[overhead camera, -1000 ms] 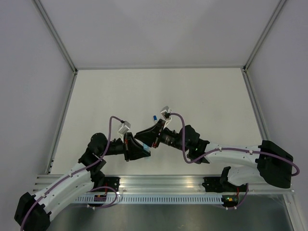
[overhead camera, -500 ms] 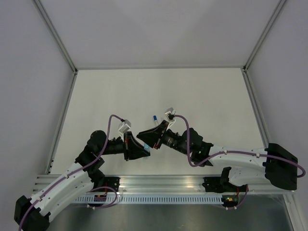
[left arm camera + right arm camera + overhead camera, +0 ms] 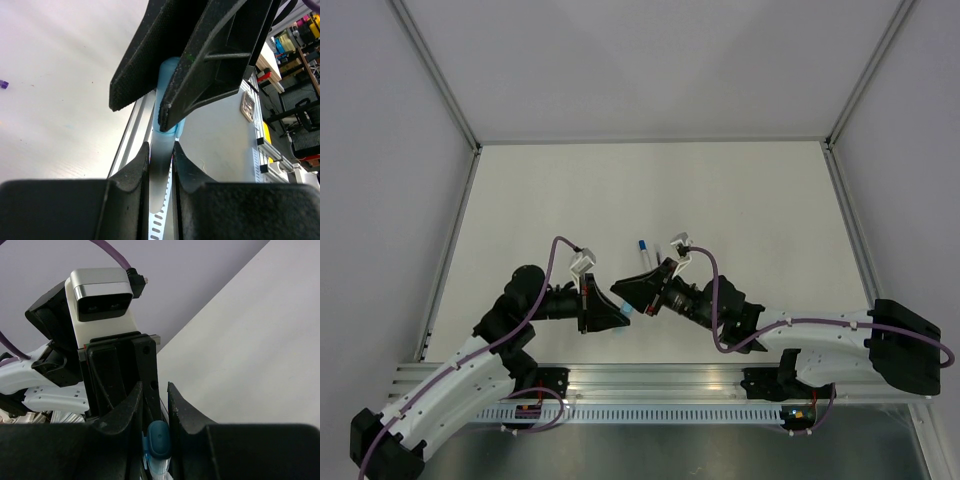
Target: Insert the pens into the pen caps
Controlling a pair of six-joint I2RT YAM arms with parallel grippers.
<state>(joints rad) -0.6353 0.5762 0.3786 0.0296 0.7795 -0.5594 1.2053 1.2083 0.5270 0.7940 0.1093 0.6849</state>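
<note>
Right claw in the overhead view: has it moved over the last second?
Yes. The right claw has slid right, away from the pen lying on the table, now more uncovered.

White table (image 3: 740, 190) in grey-walled aluminium frame (image 3: 650, 380); a pen on its surface.

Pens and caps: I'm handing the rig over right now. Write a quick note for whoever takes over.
Left pincer: shut on the white pen.
Right pincer: shut on the light blue cap, tip to tip with the left.
Done: the pen's end appears to be in the cap's mouth; how deep is hidden.
Other pen: lies on the table beyond the pincers, blue at its far end; too small to tell if capped.
Left: press home, release, check the other pen.
</note>
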